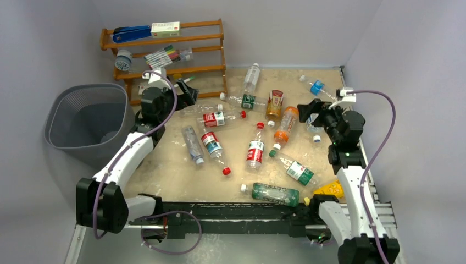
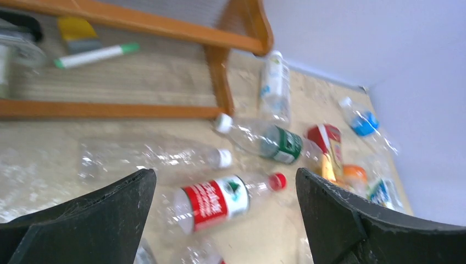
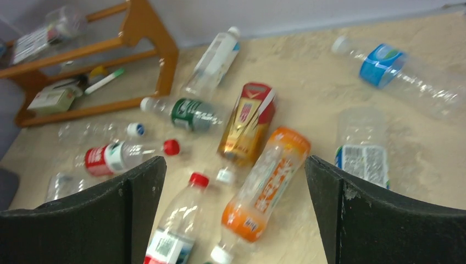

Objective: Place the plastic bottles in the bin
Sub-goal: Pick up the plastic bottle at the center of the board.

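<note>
Several plastic bottles lie scattered on the tan table top. A clear one with a red label (image 1: 220, 118) lies near the left, an orange one (image 1: 286, 127) near the middle and a green one (image 1: 273, 193) at the front. The grey mesh bin (image 1: 66, 137) stands off the table's left side and looks empty. My left gripper (image 1: 187, 93) hovers open behind and to the left of the red-labelled bottle (image 2: 214, 202), which shows between its fingers. On the right, my right gripper (image 1: 308, 113) is open too, near the orange bottle (image 3: 269, 184) and to the right of a red-capped clear bottle (image 3: 176, 220). Neither holds anything.
An orange wooden rack (image 1: 165, 41) with markers and boxes stands at the back left, close behind the left gripper. Grey walls close in the back and right. A blue-labelled bottle (image 1: 316, 86) lies at the back right and a yellow bottle (image 1: 329, 190) by the right arm's base.
</note>
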`<state>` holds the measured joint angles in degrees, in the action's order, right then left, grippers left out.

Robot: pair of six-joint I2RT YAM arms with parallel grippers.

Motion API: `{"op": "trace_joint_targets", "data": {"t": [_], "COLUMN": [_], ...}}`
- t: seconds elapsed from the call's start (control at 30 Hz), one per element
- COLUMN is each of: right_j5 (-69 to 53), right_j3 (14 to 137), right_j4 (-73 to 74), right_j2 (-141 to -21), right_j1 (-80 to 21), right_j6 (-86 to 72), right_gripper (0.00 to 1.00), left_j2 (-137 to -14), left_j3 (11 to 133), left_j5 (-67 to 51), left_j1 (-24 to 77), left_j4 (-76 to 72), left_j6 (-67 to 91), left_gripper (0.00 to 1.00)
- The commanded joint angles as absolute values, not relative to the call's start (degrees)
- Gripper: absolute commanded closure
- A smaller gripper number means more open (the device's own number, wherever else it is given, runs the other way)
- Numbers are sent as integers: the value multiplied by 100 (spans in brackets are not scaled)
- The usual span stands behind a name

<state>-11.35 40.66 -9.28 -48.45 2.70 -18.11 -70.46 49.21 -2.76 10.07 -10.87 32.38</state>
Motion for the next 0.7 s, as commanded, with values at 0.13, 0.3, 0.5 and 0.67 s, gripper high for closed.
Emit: {"op": "trace_joint_targets", "data": {"t": [0.13,0.3,0.5,0.67], "right_j5": [-2307,-2710,-3343,-3773], "right_j3": [4175,4252,4402,4403], "right_j4": [485,651,956,857], "right_j2": [-3832,-3341,-3250,-3608], "right_j1": [272,272,274,272], "right_j6": [-2223,-2528,-2796,-2992], "right_gripper": [0,0,0,0], "left_j2": [-6492,-6078,-6298,-6027], "left_j3": [5724,5809,5889,6615], "left_j5": [-1094,-1363,-2292,-1452], "left_j1": [1143,1143,1198,1212], "left_j4": [763,960,959,2252], "left_j6": [3711,4153,4600,4042], "left_gripper": [0,0,0,0]}}
